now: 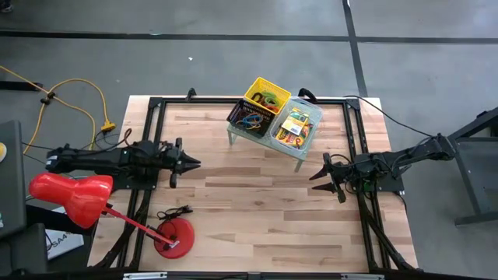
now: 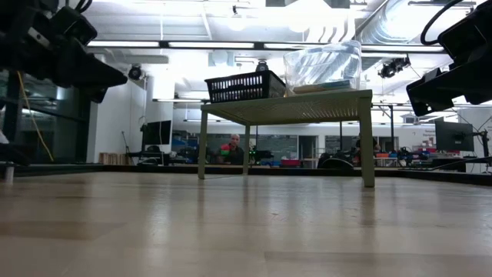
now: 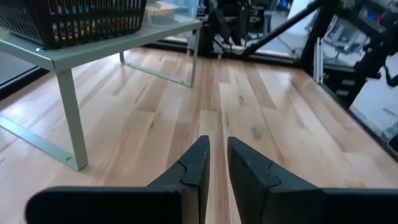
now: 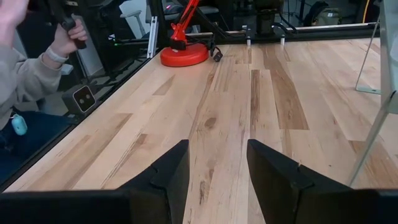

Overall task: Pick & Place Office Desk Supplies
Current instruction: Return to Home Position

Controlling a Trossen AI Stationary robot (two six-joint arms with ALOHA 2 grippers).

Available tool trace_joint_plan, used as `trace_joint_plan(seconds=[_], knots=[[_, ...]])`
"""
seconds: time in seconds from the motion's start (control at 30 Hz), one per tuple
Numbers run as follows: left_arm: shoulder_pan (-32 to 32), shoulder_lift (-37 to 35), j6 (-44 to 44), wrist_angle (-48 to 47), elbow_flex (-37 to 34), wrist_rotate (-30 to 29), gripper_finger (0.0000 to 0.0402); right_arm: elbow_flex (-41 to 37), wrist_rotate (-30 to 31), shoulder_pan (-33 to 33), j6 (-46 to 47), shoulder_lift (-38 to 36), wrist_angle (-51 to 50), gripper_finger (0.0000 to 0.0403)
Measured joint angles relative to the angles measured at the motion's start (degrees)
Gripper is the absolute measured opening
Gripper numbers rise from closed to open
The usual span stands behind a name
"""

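While both arms are held well above bare wood at opposite sides of the tabletop (image 1: 257, 210), I can see all the supplies gathered on the pale green shelf (image 2: 307, 98) near the far edge. The small black mesh tray (image 1: 250, 118) stands at the shelf's left end with the thin coloured rubber bands (image 1: 250, 122) inside it. The yellow basket (image 1: 266, 95) stands just behind it, touching or nearly so, and holds the little rings (image 1: 270, 99). The clear tub (image 1: 294, 126) takes the shelf's right end, with the green-and-yellow card boxes (image 1: 294, 122) lying in it. From table height I see the tray and the tub side by side on the shelf top; the basket is hidden behind them.

My left gripper (image 1: 194, 162) hovers well to the left of the shelf, pointing across the tabletop, its fingers drawn almost together with only a thin slit between them and nothing held. My right gripper (image 1: 319, 169) hovers just off the shelf's near right leg, pointing back towards the left arm, its fingers partly open and empty.

The pink-red desk lamp (image 1: 70, 194) stands at the near left corner. In the right wrist view a person's hand (image 4: 65, 34) shows beyond the tabletop's edge near the lamp's base, gripping something dark.
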Motion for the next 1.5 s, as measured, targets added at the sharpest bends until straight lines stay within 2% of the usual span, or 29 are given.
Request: trace_joint_plan(seconds=[0.3,0.53,0.83,1.5], knots=[[0.0,-3.3,-2.4,10.8,-6.8,-0.2,0.0052,0.0,0.0,0.0,0.0,0.0,0.0,0.0148],[0.0,-3.3,-3.1,9.9,-6.9,-2.4,0.0052,0.0,0.0,0.0,0.0,0.0,0.0,0.0148],[0.0,-3.4,-4.9,3.1,-7.1,-2.4,0.0052,0.0,0.0,0.0,0.0,0.0,0.0,0.0148],[0.0,-2.7,-2.9,3.1,-7.2,-1.0,0.0052,0.0,0.0,0.0,0.0,0.0,0.0,0.0148]])
